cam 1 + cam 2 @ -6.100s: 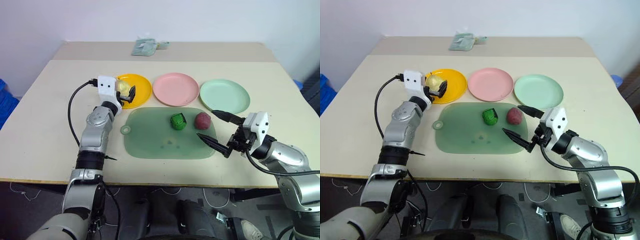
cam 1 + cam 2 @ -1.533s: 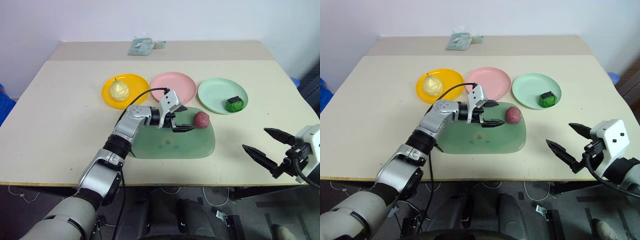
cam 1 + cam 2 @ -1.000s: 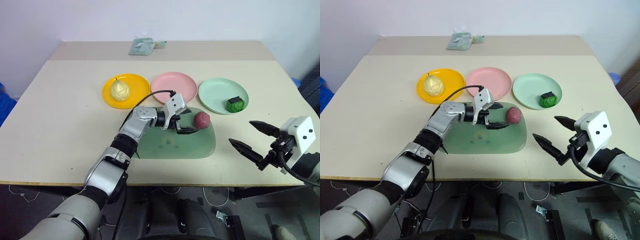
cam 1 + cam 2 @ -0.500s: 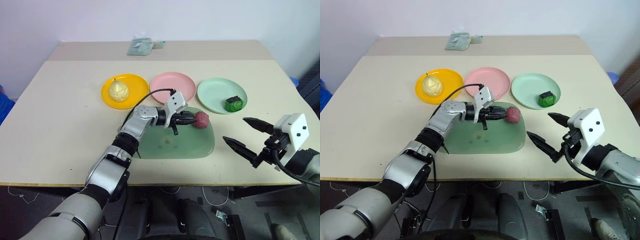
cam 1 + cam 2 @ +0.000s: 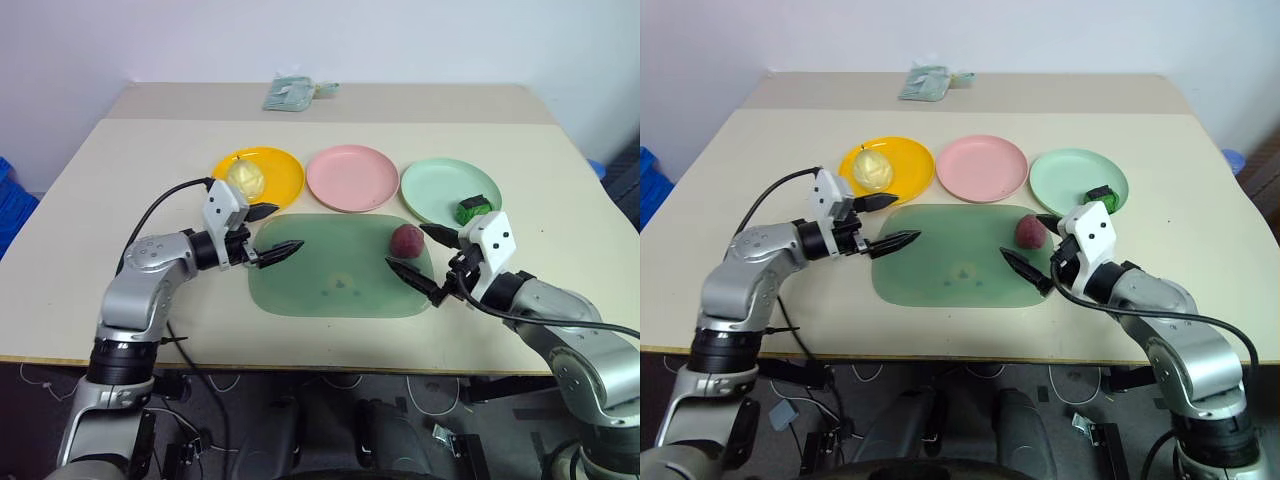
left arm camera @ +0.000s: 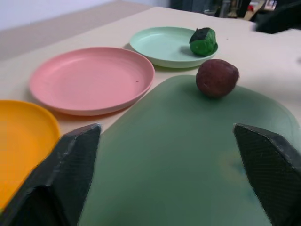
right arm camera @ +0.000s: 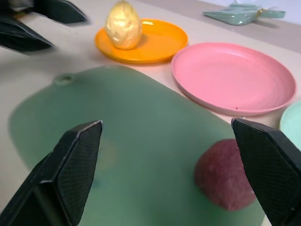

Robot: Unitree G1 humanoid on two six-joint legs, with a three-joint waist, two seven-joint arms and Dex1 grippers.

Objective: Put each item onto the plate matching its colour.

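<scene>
Dark red-purple toy ball (image 5: 406,241) sits on the far right part of the large translucent green mat (image 5: 330,275), not on any plate. Round pink plastic plate (image 5: 351,178), just beyond the mat, bare. Pale yellow pear-like toy with stem (image 5: 246,179) on the round yellow plastic plate (image 5: 275,175), far left. Dark green knobbly toy chunk (image 5: 471,210) on the near right rim of the round mint green plastic plate (image 5: 440,187).

Right gripper (image 5: 427,258): jaws spread wide, empty, near the ball's right side, not touching. Left gripper (image 5: 269,232): jaws spread, empty, over the mat's left edge.

Pale green folded packet (image 5: 291,94) at the far edge of the beige table (image 5: 120,190). No legible writing anywhere.
</scene>
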